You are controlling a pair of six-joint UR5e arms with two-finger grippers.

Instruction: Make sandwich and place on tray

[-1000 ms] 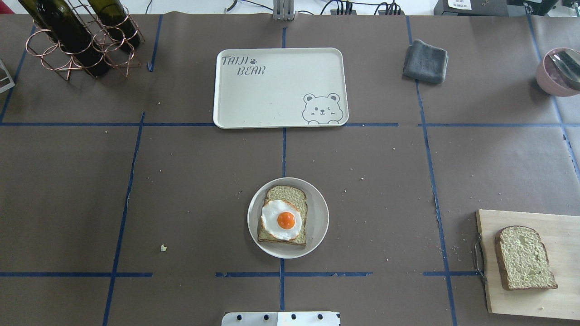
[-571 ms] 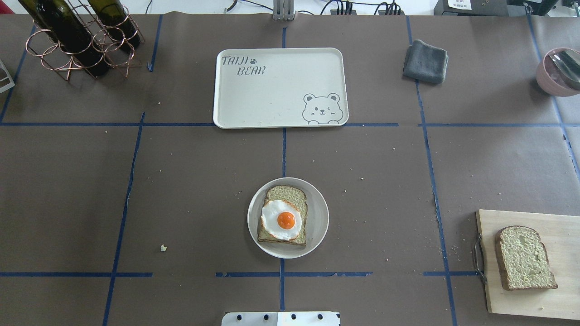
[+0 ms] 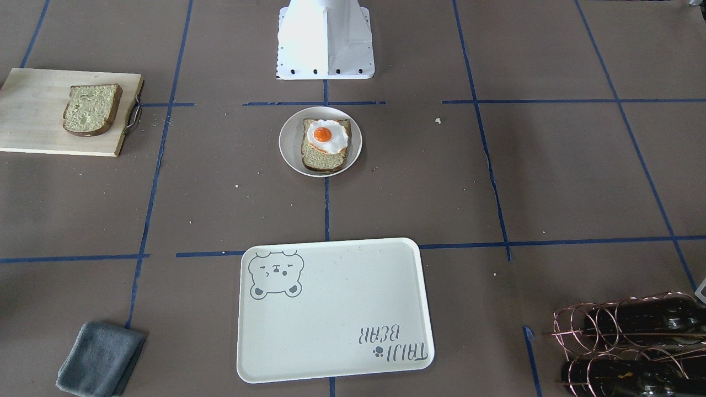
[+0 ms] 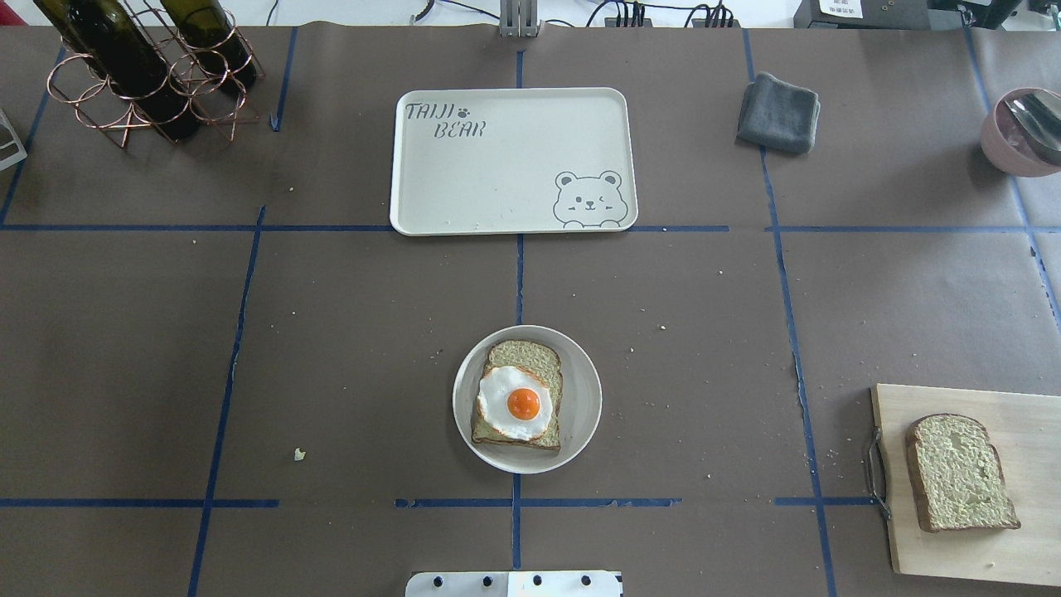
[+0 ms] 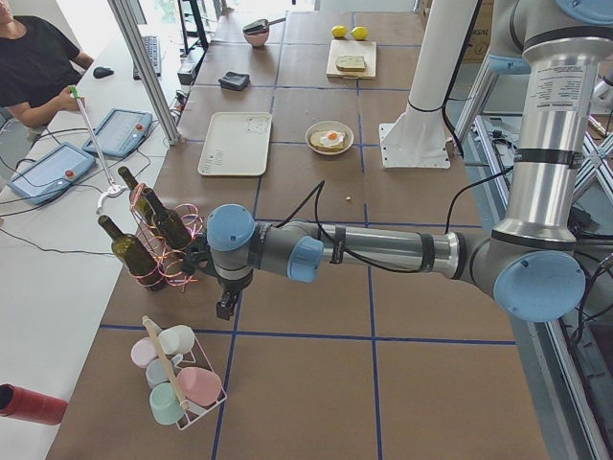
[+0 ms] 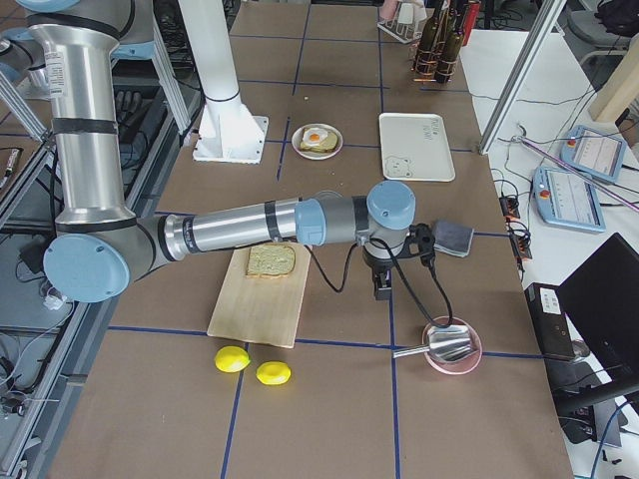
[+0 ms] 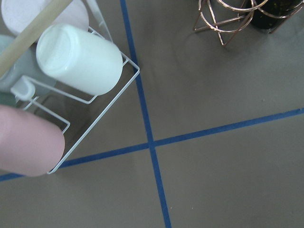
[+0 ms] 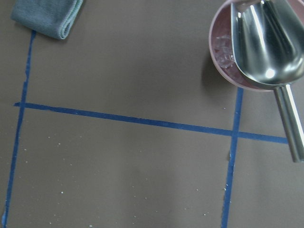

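One bread slice (image 4: 524, 356) lies on a small round plate (image 4: 580, 406) near the robot base, with the fried egg (image 4: 515, 402) on top of it. The second bread slice (image 4: 961, 473) lies on the wooden cutting board (image 4: 1019, 406) at the right. The cream bear tray (image 4: 497, 174) stands beyond the plate with nothing on it. My left gripper (image 5: 223, 307) hangs at the table's far left end by the bottle rack. My right gripper (image 6: 380, 289) hangs between the cutting board and a pink bowl. I cannot tell whether either gripper is open or shut.
A copper rack with wine bottles (image 4: 149, 66) stands at the back left. A grey cloth (image 4: 779, 112) lies at the back right, and a pink bowl with a metal scoop (image 4: 1024, 133) is further right. A wire rack of cups (image 5: 177, 383) and two lemons (image 6: 250, 366) lie at the table's ends.
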